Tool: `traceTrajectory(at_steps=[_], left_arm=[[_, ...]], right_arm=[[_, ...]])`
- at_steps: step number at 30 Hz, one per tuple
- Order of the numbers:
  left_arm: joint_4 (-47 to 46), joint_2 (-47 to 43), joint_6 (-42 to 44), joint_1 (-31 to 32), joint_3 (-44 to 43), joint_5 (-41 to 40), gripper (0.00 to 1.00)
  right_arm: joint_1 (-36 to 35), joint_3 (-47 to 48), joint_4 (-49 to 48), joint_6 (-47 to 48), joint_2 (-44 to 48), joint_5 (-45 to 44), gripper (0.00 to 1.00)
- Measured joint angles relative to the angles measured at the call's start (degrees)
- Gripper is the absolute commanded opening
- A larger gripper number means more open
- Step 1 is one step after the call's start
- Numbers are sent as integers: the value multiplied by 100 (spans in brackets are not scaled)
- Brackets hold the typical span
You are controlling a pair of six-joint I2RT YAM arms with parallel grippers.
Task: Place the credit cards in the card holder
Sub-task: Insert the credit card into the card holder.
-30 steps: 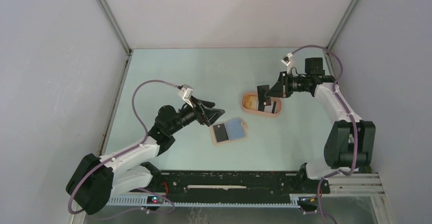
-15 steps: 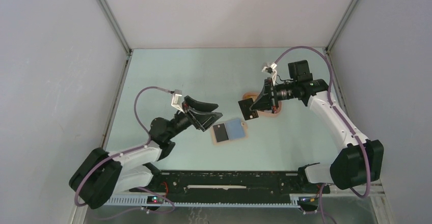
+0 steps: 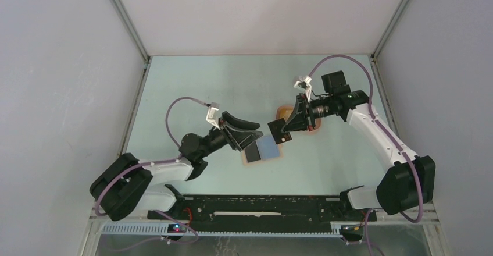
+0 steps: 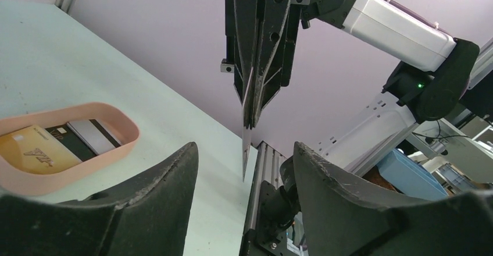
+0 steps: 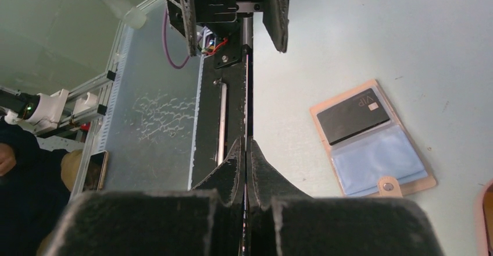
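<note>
**Mid-air handover: a card on edge between two end effectors**

The held card [image 3: 279, 132] hangs above the bench [image 3: 232, 81], just off the card holder [image 3: 263, 149] toward its 1 o'clock. It is pinched near one edge by the right end effector [image 3: 286, 128], whose jaws are pressed together on it. The left wrist view shows it almost edge-on. The holder lies open and flat, with a black card [image 5: 353, 115] already in one pocket and the blue pocket bare.

The left end effector [image 3: 251, 132] reaches in from the card's 9 o'clock. Its jaws stand apart, with the card still just beyond their tips, and neither touches it.

The main risk appears to be the exchange itself. If the left jaws close off-centre, or on the thin edge and not the flat faces, the card could twist or pop out. If the right jaws let go before the left has a firm pinch, it would likely drop onto the holder or bench. A tilted grip would also make sliding it into the pocket harder.

The peach tray [image 4: 125, 129], at the holder's 1 o'clock, holds a yellow card [image 4: 35, 150] and at least one more, so several handovers probably remain.
</note>
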State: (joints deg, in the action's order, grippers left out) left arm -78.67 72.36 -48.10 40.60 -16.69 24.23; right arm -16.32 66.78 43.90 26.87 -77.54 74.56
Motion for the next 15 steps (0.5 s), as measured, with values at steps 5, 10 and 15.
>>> traceTrajectory(at_steps=[5,10,15], left_arm=[[-28,232,-4,68,-166,0,59],[-59,396,-17,136,-251,17,48],[-131,605,-133,177,-424,66,37]], right_arm=[[-166,0,15,35,-72,55,0],[-297,0,24,57,-146,57,0],[-393,0,24,92,-188,55,0]])
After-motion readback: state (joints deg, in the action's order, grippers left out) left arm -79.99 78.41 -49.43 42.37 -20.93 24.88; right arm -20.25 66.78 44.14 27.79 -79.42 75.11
